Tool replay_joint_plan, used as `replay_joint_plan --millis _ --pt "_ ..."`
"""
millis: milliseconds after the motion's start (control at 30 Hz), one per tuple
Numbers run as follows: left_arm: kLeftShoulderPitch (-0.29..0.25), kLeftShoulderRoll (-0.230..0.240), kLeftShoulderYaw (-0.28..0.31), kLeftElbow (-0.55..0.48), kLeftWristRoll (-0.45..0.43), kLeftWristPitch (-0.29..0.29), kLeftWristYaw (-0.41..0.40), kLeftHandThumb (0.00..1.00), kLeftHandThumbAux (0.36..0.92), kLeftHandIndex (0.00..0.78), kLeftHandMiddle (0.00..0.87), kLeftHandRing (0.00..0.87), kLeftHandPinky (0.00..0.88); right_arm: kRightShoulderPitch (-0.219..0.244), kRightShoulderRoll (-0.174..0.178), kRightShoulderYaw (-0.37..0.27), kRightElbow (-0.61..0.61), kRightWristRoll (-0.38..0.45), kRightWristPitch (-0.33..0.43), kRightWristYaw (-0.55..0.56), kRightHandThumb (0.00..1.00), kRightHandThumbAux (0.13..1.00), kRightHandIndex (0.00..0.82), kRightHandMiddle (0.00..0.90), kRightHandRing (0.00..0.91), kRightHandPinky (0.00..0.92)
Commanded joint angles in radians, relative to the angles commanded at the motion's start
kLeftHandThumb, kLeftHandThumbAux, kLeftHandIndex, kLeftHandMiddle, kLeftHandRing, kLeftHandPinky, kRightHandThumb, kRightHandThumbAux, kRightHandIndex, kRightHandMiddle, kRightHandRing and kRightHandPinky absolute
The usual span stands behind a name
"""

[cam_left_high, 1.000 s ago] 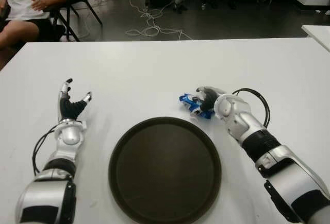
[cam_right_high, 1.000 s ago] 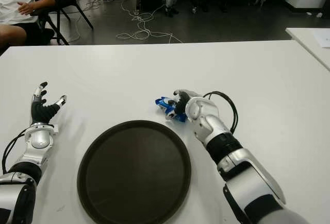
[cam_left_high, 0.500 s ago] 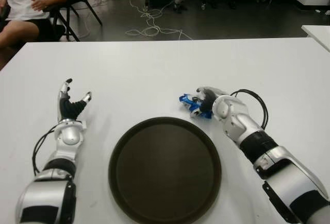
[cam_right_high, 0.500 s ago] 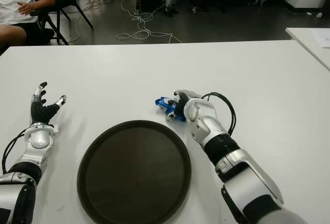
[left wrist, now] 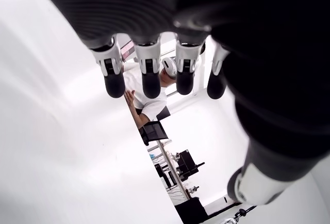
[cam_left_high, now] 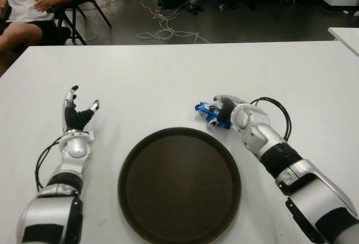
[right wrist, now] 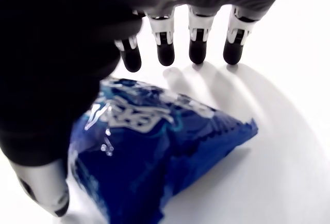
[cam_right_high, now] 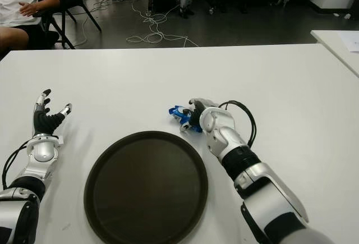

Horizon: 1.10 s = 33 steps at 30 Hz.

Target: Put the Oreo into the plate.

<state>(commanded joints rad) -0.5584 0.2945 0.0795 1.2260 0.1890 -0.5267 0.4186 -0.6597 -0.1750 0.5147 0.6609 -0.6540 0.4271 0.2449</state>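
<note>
The Oreo, a blue packet (cam_left_high: 206, 112), lies on the white table (cam_left_high: 168, 76) just beyond the far right rim of the round dark plate (cam_left_high: 179, 183). My right hand (cam_left_high: 220, 109) is over the packet's right end. In the right wrist view the packet (right wrist: 154, 147) lies under the palm. The fingers (right wrist: 166, 49) reach out straight past it, with their tips off it, and the thumb (right wrist: 46, 195) stands beside it. The plate holds nothing. My left hand (cam_left_high: 77, 112) shows left of the plate with its fingers spread upward and nothing in it.
A seated person (cam_left_high: 25, 0) is beyond the table's far left corner. Chairs and loose cables (cam_left_high: 162, 28) are on the floor behind. The corner of a second white table (cam_left_high: 345, 33) shows at the right. A black cable loops at my right wrist (cam_left_high: 280, 115).
My right forearm has edged slightly inward. The packet, the plate and the left hand have stayed where they were.
</note>
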Motion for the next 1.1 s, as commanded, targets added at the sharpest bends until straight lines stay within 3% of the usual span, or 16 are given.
replay_joint_plan --millis 1100 --pt "0.005 -0.003 0.004 -0.01 -0.01 -0.005 -0.011 0.0 0.751 0.054 0.072 0.046 0.024 0.006 0.003 -0.013 0.0 0.009 -0.01 -0.017 0.0 0.718 0.03 0.073 0.053 0.0"
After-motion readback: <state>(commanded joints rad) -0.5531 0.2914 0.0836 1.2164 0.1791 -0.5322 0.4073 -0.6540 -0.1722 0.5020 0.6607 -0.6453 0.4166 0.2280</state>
